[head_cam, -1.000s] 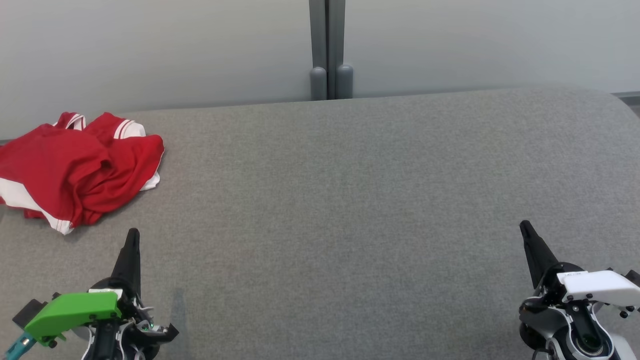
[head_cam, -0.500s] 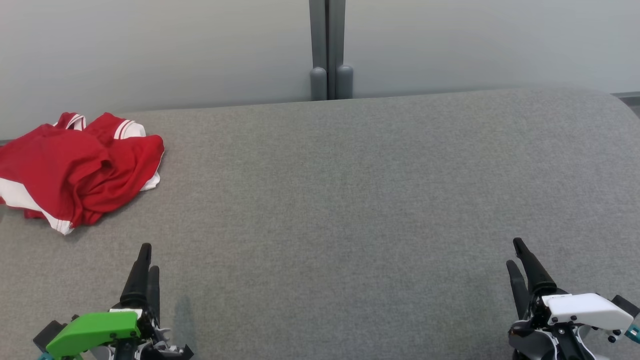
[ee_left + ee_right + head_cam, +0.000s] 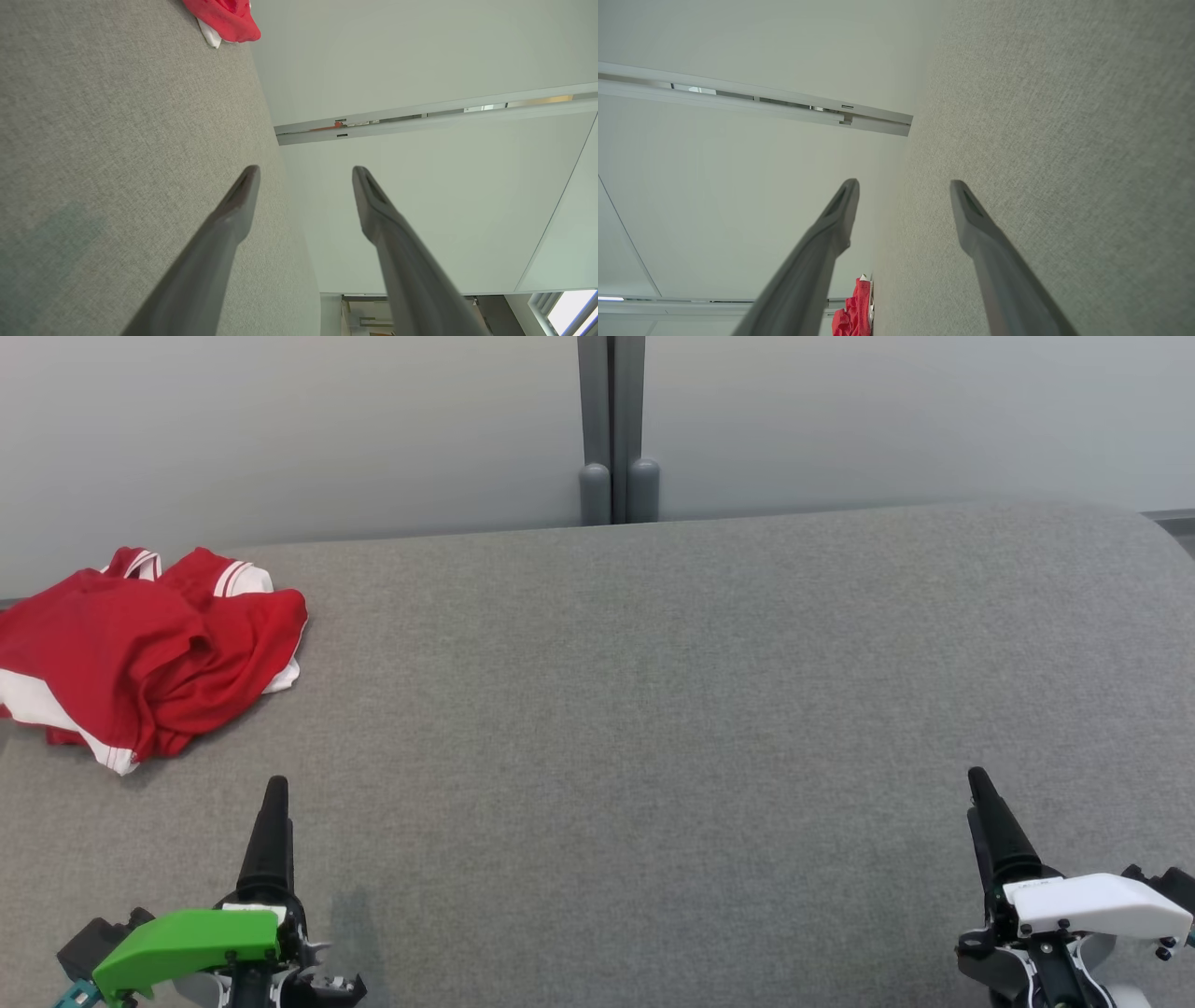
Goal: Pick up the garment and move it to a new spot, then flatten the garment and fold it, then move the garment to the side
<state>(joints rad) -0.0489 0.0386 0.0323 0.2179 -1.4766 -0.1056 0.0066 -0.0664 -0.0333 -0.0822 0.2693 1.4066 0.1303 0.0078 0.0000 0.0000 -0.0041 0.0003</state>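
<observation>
Lying crumpled on grey surface: garment

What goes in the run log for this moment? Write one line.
phase: pre-grasp | garment: crumpled, far left on grey surface, untouched | left pincer: open, empty | right pincer: open, empty

Wide grey fabric-covered surface, rounded at the far right corner, reaching back to pale wall panels. Between the panels, a dark grey upright post, ending in two rounded caps just behind the surface's far edge. Beyond the panels, a bright window.
</observation>
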